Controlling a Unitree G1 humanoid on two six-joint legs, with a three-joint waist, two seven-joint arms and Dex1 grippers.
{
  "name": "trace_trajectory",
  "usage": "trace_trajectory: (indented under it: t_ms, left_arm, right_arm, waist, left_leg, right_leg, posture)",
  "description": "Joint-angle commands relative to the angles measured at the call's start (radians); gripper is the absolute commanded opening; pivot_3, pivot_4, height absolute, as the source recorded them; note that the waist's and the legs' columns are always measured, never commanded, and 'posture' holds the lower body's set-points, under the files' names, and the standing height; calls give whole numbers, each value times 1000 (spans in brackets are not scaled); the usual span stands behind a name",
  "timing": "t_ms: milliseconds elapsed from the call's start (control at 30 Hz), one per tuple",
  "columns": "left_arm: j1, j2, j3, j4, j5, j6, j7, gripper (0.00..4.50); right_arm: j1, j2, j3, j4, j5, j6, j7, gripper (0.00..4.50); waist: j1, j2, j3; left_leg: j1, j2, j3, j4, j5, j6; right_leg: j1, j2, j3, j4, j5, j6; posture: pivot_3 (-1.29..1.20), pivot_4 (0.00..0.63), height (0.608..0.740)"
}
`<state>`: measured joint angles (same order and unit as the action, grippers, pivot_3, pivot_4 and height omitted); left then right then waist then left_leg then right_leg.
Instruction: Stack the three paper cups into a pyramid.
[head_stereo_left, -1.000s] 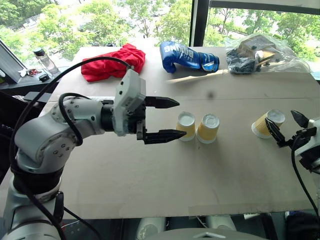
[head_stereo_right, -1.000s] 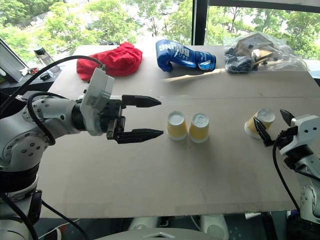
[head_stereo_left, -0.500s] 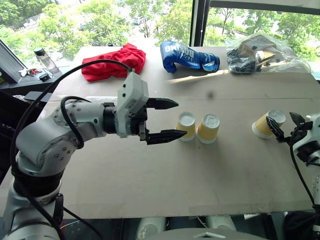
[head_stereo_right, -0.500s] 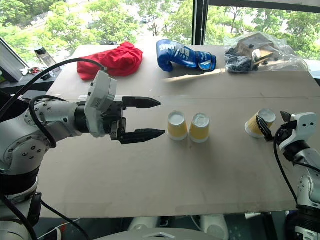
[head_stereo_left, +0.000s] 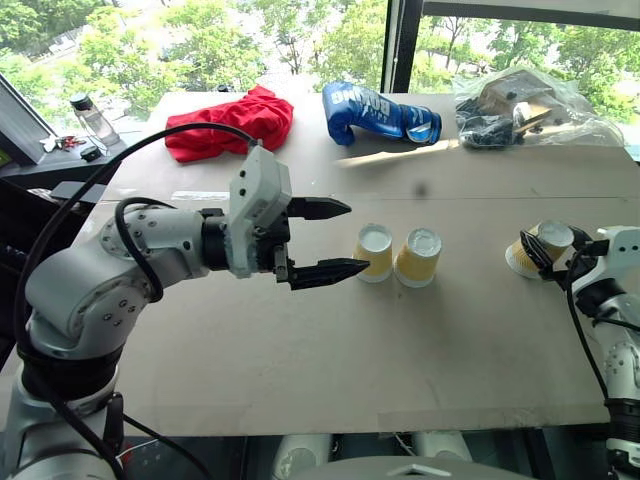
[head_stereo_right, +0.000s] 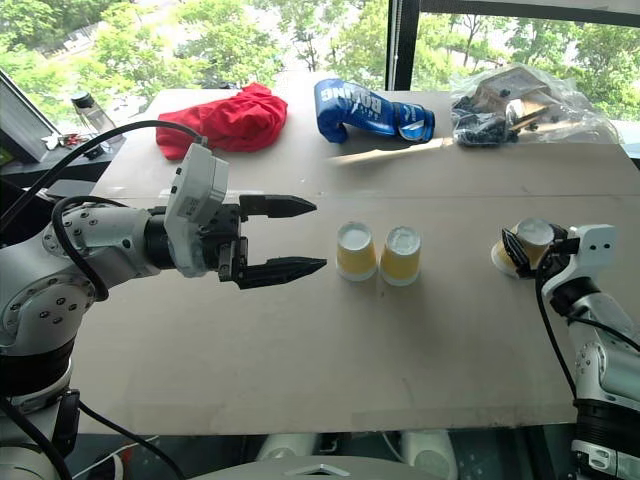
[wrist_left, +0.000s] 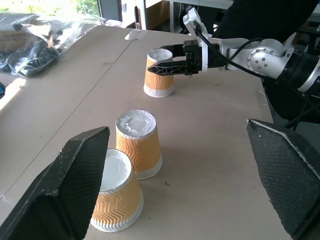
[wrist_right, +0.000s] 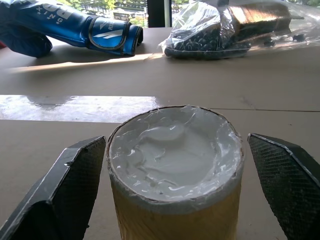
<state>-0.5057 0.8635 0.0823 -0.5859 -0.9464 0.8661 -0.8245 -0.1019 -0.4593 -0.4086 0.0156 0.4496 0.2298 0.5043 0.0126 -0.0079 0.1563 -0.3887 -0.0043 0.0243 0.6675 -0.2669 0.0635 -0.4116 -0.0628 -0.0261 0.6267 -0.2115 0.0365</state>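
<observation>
Brown surface (head_stereo_left: 300, 370) by windows; right claw (head_stereo_left: 548, 255) spread around the far paper cup (head_stereo_left: 540, 243); left claw (head_stereo_left: 335, 240) released; cup likely light, crushable; pinch ribbed sides gently

Paper cups (head_stereo_left: 417, 257): tan-yellow zigzag-ribbed sides, white bases. Cloth (head_stereo_left: 231, 123): red. Boxing glove (head_stereo_left: 378, 113): blue, white lettering; bench (head_stereo_left: 300, 350): plain brown.
</observation>
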Motion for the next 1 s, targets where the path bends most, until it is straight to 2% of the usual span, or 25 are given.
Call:
trace_trajectory:
  t_ms: [33, 133, 233, 267, 533, 767, 1000]
  left_arm:
    - [-9, 8, 33, -24, -9, -16, -3, 4500]
    - [-17, 6, 32, -18, -9, -16, -3, 4500]
    - [-19, 6, 30, -16, -7, -17, -4, 4500]
    - [-19, 6, 30, -16, -7, -17, -4, 4500]
    - [18, 20, 58, -12, -11, -17, -16, 4500]
    - [67, 28, 106, -26, -20, -16, 5, 4500]
    - [161, 60, 206, -78, -56, 1, 40, 4500]
  right_arm:
    - [-7, 3, -10, -31, 11, -14, -8, 4483]
    - [-8, 6, -7, -27, 9, -20, -6, 3755]
    - [-9, 6, -6, -25, 5, -25, -4, 2330]
    - [-9, 6, -6, -25, 5, -25, -4, 2195]
    - [-82, -20, 16, -93, 57, 53, 15, 2195]
    - [-283, -81, 159, -279, 185, 281, 85, 2195]
    - [-438, -96, 267, -359, 344, 502, 151, 2195]
  waist:
    - [0, 0, 0]
    - [0, 0, 0]
    - [0, 0, 0]
    - [0, 0, 0]
    - [-5, 0, 0]
    - [-18, 2, 1]
    - [-11, 1, 2]
  left_leg:
    - [0, 0, 0, 0, 0, 0]
    - [0, 0, 0, 0, 0, 0]
    - [0, 0, 0, 0, 0, 0]
    - [0, 0, 0, 0, 0, 0]
    - [0, 0, 0, 0, 0, 0]
    - [1, 0, -1, 0, 0, 0]
    - [-3, 0, -3, 0, 0, 0]
  right_leg:
    - [0, 0, 0, 0, 0, 0]
    - [0, 0, 0, 0, 0, 0]
    - [0, 0, 0, 0, 0, 0]
    - [0, 0, 0, 0, 0, 0]
    - [0, 0, 0, 0, 0, 0]
    - [0, 0, 0, 1, 1, 2]
    - [-2, -1, -4, 0, 1, 2]
  posture:
    - [0, 150, 740]
    - [0, 150, 740]
    - [0, 150, 740]
    - [0, 150, 740]
    - [0, 150, 740]
    - [0, 150, 740]
    - [0, 150, 740]
